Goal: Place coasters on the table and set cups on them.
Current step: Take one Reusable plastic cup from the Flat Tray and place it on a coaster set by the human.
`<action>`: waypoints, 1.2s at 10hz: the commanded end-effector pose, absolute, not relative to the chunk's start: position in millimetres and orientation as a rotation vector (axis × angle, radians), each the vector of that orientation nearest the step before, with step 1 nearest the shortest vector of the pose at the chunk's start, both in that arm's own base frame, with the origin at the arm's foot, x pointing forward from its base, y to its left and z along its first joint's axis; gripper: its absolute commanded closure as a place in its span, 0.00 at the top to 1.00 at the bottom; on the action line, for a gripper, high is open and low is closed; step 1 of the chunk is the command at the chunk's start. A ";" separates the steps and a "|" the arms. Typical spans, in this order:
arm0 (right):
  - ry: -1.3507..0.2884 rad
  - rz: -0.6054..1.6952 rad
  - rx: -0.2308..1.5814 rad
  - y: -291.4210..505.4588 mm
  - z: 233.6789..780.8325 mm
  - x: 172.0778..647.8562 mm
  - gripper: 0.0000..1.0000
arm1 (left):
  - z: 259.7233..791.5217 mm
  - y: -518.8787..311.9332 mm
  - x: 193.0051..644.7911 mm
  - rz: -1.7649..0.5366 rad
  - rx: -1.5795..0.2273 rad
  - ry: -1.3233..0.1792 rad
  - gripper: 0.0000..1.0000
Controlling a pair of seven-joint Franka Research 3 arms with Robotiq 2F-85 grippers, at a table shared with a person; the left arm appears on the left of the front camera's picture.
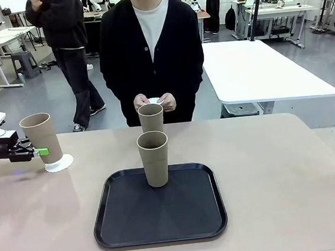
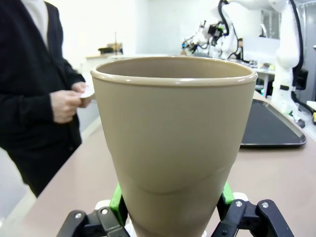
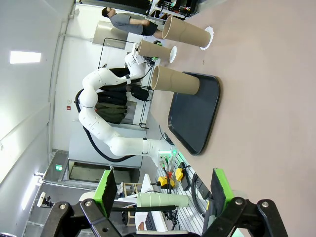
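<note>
left gripper (image 1: pixel 41 152) holds cup (image 1: pixel 39 133) at coaster (image 1: pixel 62 164)

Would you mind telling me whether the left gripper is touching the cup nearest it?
Touching. The left wrist view shows the left gripper with its green pads pressed against both sides of the cup near its base.

Bright, even overhead light; I note only a soft shadow beneath the tray (image 1: pixel 185 216) — in the left wrist view the background behind the cup (image 2: pixel 173 143) is overexposed and slightly blurred.
</note>
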State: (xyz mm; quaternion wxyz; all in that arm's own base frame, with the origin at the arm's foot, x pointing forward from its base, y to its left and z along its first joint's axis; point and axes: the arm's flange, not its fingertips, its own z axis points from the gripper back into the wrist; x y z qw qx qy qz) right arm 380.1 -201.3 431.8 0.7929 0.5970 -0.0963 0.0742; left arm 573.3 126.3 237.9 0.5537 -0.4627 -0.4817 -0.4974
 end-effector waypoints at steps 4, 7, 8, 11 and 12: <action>-0.203 0.165 1.290 -203.4 433.6 381.5 1.00 | 226.3 121.6 570.9 -1.217 -1.104 -1.163 0.84; -0.203 0.165 1.290 -203.4 433.6 381.5 1.00 | 219.2 119.8 572.1 -1.226 -1.099 -1.151 0.84; -0.203 0.165 1.290 -203.4 433.6 381.5 1.00 | 216.8 119.5 572.4 -1.225 -1.101 -1.150 0.84; -0.203 0.165 1.290 -203.4 433.6 381.5 1.00 | 212.7 119.7 573.3 -1.232 -1.102 -1.147 0.84; -0.203 0.165 1.290 -203.4 433.6 381.5 1.00 | 212.2 119.5 573.4 -1.237 -1.107 -1.147 0.84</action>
